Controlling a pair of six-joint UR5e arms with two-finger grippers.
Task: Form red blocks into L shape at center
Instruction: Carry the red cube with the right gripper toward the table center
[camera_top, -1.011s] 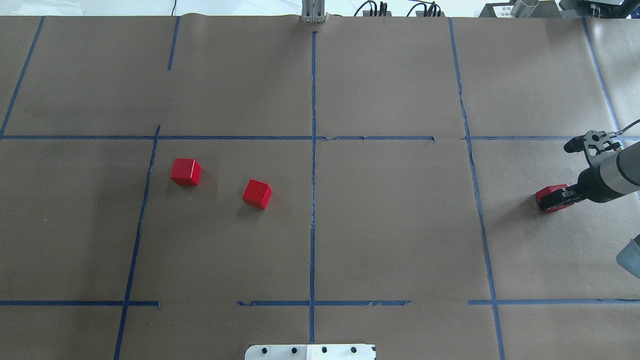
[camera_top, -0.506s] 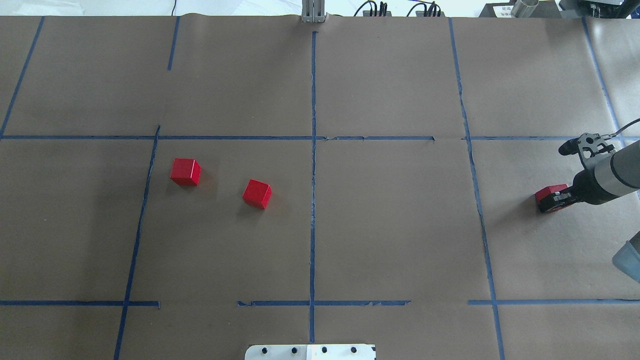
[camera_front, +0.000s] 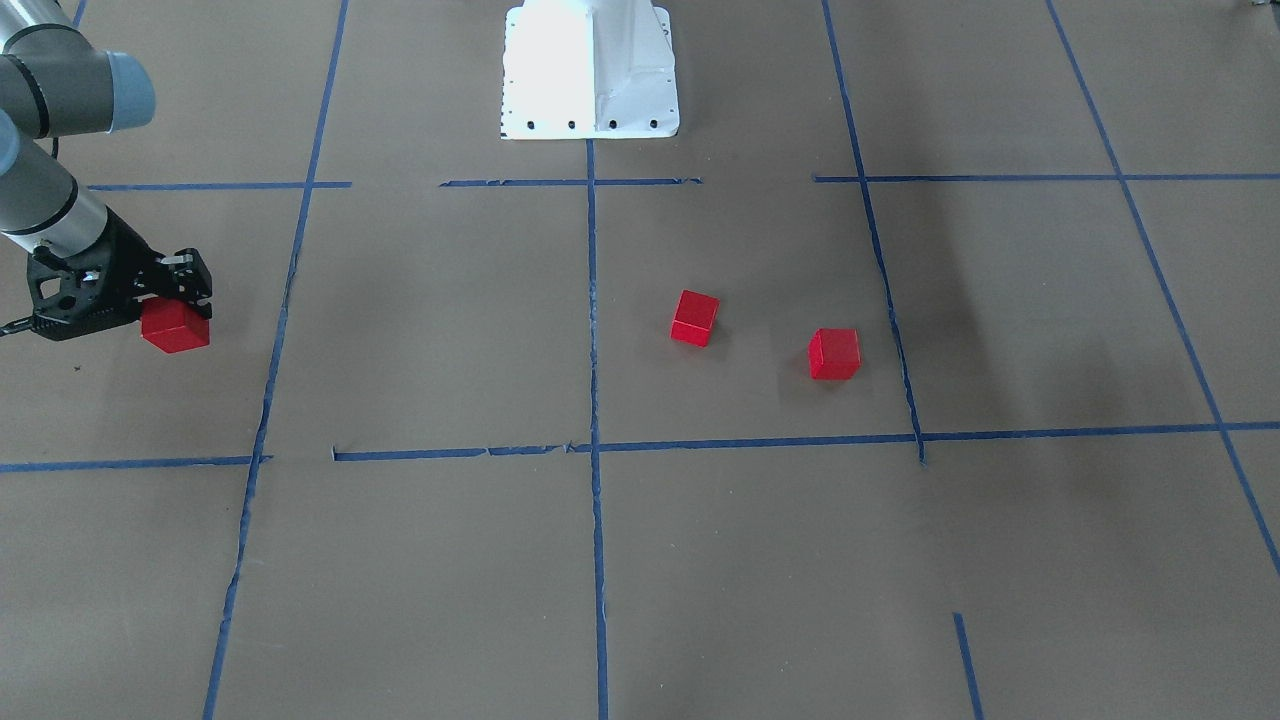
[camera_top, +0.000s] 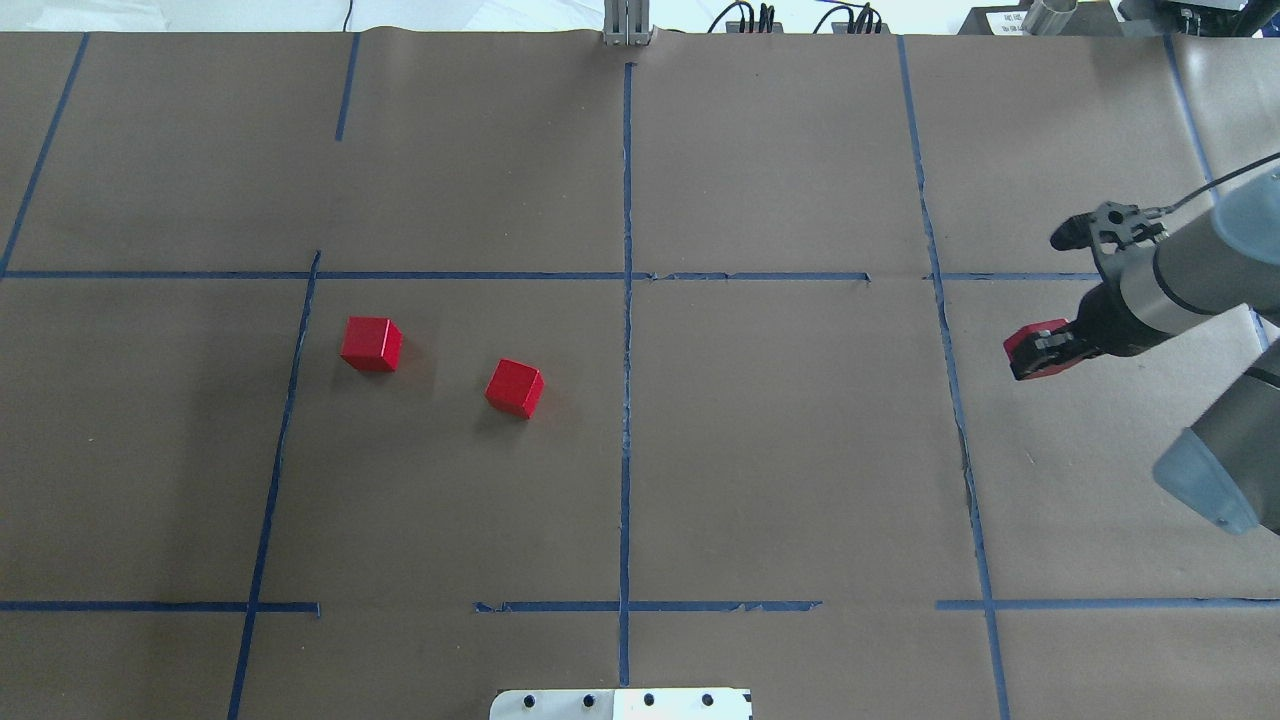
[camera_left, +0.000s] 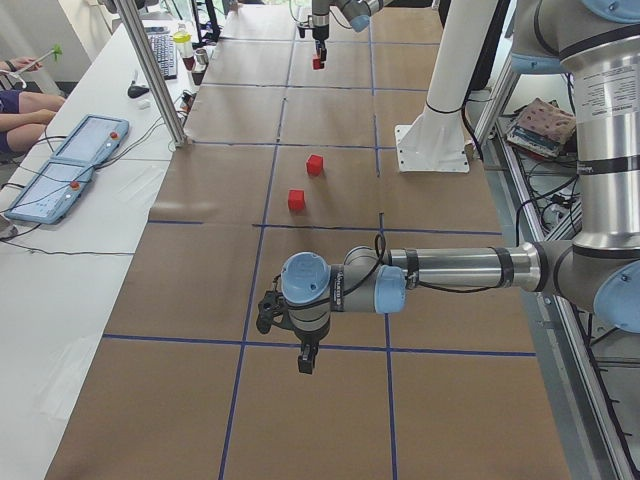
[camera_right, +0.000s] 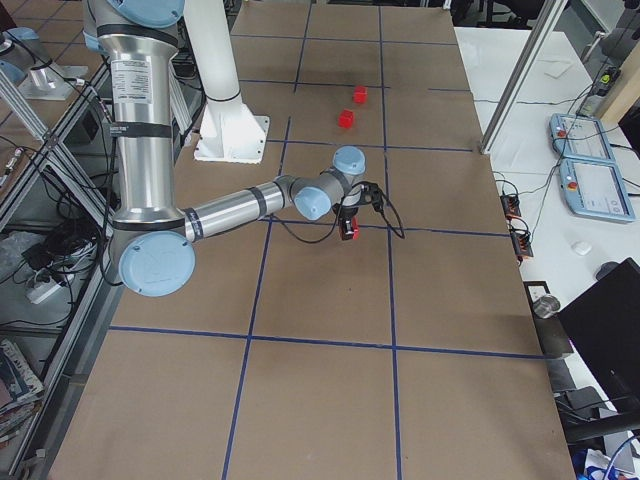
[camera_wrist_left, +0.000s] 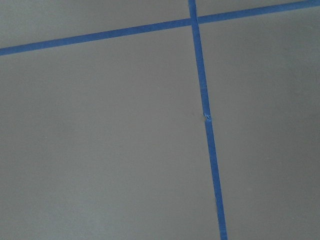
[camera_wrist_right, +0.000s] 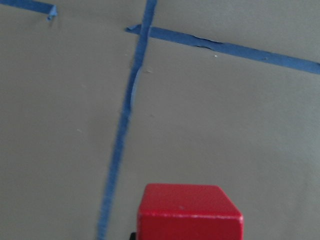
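Observation:
Two red blocks (camera_top: 371, 344) (camera_top: 515, 388) lie apart on the brown paper, left of the centre tape line; they also show in the front view (camera_front: 834, 353) (camera_front: 695, 318). My right gripper (camera_top: 1048, 352) is shut on the third red block (camera_top: 1028, 344) and holds it above the table at the right side. This block fills the bottom of the right wrist view (camera_wrist_right: 190, 212) and shows in the front view (camera_front: 175, 328). My left gripper (camera_left: 307, 360) shows only in the exterior left view, high over bare paper. I cannot tell whether it is open or shut.
The white robot base (camera_front: 590, 70) stands at the table's near-robot edge. Blue tape lines (camera_top: 627, 330) cross the paper in a grid. An aluminium post (camera_left: 150, 70) and control tablets (camera_left: 70, 165) stand on the operators' side.
My right gripper has risen off the table with the red block and moved left and away from the robot. The two other blocks have not moved.

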